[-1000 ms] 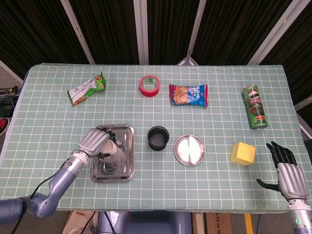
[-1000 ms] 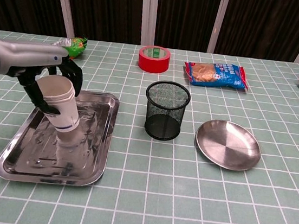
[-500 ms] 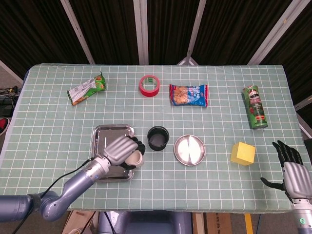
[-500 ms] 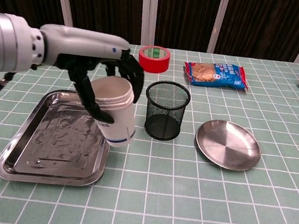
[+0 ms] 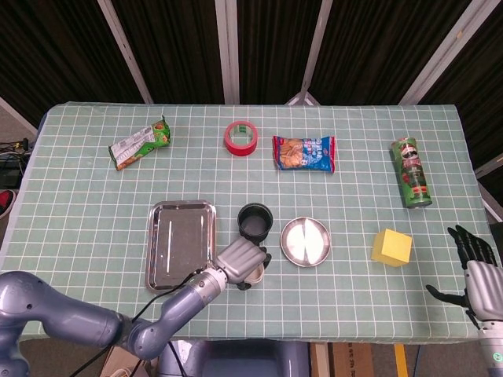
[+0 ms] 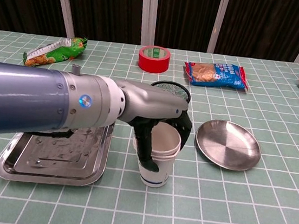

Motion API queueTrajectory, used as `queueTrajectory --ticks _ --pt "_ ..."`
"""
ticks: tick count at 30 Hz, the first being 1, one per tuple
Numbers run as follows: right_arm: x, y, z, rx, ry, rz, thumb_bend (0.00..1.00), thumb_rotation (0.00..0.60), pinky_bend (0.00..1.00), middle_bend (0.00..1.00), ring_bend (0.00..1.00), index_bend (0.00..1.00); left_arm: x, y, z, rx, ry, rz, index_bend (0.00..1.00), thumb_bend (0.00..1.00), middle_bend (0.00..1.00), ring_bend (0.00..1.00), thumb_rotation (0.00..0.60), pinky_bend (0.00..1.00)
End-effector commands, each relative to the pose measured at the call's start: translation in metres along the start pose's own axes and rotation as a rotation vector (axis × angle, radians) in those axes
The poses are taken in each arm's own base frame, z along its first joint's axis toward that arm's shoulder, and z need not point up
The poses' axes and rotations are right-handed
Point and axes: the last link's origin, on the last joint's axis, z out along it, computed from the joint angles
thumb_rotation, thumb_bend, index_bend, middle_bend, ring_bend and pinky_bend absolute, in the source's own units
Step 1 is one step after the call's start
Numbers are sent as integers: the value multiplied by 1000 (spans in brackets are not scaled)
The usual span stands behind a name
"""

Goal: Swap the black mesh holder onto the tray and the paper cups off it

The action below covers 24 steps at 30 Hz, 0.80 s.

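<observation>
My left hand (image 6: pixel 161 125), gripping the paper cups (image 6: pixel 158 157), has carried them off the tray (image 6: pixel 18 159) onto the surface at the mesh holder's (image 5: pixel 255 222) six o'clock — half done.

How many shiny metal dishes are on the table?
2. The rectangular metal tray sits on the near left part of the table, with nothing on it. The round metal plate lies to the right of the black mesh holder.

White paper cups (image 6: pixel 158 162), stacked and upright, sit off the tray (image 6: pixel 26 161) in front of the black mesh holder (image 5: pixel 255 221), apparently on the bench. Holder stands upright just right of the empty steel tray.
</observation>
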Motion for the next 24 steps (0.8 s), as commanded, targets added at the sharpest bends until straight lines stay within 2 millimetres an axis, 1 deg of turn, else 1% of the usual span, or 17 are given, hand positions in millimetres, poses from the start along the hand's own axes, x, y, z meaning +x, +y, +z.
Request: queueTrajectory --ticks 1,3,5,12,16,20,23,24 --pt "1 1 0 0 5 2 0 600 0 0 0 0 -3 2 3 17 3 32 387 166 223 186 600 345" --pt "1 1 -1 2 3 1 0 600 0 0 0 0 -2 3 2 22 12 42 356 100 164 135 600 336" --pt "1 1 -1 2 0 0 0 600 0 0 0 0 1 4 -1 23 29 53 336 72 136 115 600 333" --pt "-1 0 -2 -8 -12 -16 0 600 0 0 0 0 11 10 -14 1 72 79 318 34 112 94 600 332" --pt "-1 0 -3 -19 -20 -27 0 600 0 0 0 0 15 12 -21 -9 81 74 318 34 112 94 600 332" --pt "0 2 -3 -32 -11 -34 0 600 0 0 0 0 25 11 -25 -10 116 67 318 34 116 94 600 335" --pt "0 2 -2 -40 -10 -37 0 600 0 0 0 0 39 8 -24 -4 220 37 314 32 116 94 600 327" --pt "0 2 -2 -41 -10 -37 0 600 0 0 0 0 43 6 -23 -2 258 31 308 30 109 90 600 308"
